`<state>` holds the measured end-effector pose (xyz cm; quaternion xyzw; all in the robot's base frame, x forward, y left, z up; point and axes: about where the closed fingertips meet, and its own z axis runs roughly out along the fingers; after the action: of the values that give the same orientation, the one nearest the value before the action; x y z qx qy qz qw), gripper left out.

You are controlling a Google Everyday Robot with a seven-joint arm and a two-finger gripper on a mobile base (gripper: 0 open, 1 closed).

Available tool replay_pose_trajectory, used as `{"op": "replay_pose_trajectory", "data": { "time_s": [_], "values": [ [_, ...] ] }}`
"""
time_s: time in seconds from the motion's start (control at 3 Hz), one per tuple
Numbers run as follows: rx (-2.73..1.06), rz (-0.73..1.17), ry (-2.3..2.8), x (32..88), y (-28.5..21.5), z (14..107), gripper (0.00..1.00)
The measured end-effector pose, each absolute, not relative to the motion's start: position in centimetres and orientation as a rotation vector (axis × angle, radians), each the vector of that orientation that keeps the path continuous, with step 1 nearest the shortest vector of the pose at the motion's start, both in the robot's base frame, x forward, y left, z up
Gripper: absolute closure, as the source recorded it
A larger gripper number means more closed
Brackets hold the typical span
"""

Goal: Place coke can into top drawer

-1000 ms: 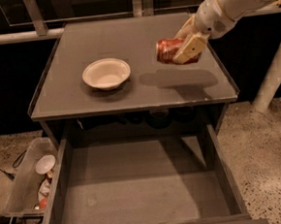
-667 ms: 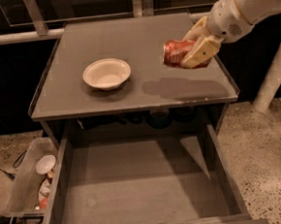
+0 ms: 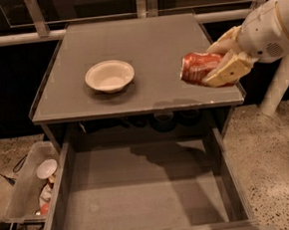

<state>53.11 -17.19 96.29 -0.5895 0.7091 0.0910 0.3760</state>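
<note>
Above the drawer's point(image 3: 140, 192) right rear corner, the gripper point(image 3: 215, 67) holds the can point(image 3: 196, 65) sideways, fingers point(image 3: 229, 70) pinching its body. It hangs high, probably to clear the bench point(image 3: 144, 42) before lowering.

Cream tool point(image 3: 210, 66) at grey cabinet's point(image 3: 158, 41) right edge clasps red-orange, white-marked coke can point(image 3: 194, 66).

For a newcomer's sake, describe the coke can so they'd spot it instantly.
Over the right front edge of the grey cabinet top, the cream end effector grips a dented red-orange metal can. Unlike the round cream bowl resting there, it is red and held aloft.
</note>
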Motion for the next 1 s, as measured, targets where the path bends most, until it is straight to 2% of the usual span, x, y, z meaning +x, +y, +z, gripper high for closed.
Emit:
{"op": "replay_pose_trajectory", "data": {
  "time_s": [0.33,1.0],
  "values": [
    [-1.453,0.216,1.856,49.3,-17.6,95.4,1.00],
    [-1.459,0.263,1.874,48.7,-16.6,92.8,1.00]
  ]
}}
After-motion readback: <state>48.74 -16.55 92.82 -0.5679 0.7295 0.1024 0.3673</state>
